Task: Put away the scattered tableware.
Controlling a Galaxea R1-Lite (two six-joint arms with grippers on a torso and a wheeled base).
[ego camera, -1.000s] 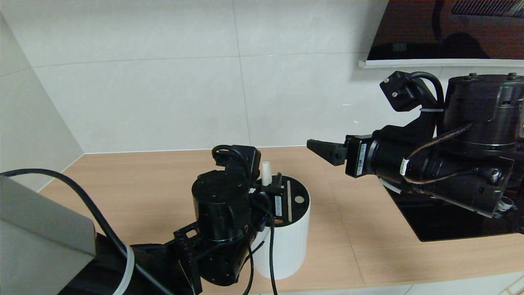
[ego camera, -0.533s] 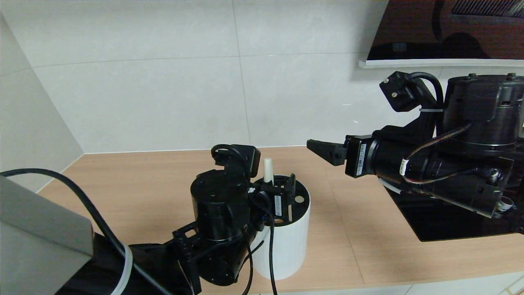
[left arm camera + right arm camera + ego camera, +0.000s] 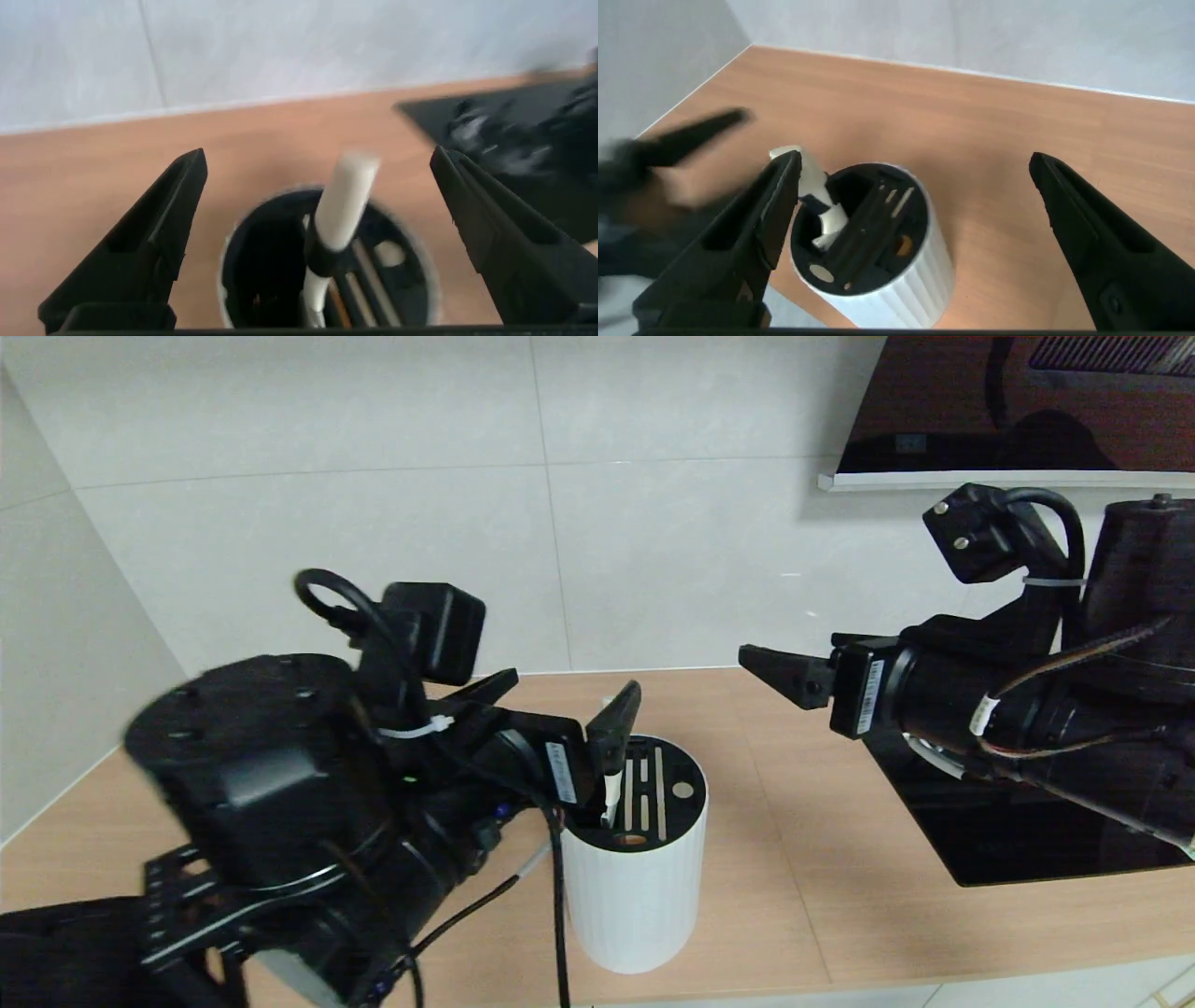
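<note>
The head camera looks down at the counter. Both wrist cameras sit closer. All see the white holder.

Pale tiled wall behind light wooden surface; black glass hob inset at right; dark hood above.

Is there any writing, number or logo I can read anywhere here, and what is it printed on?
No text here can be read.
White sticker at the base of the left gripper: print too small to read.
Second white sticker behind the right gripper: print too small to read.
White tableware holder: no writing visible on its side or slotted top.
</note>
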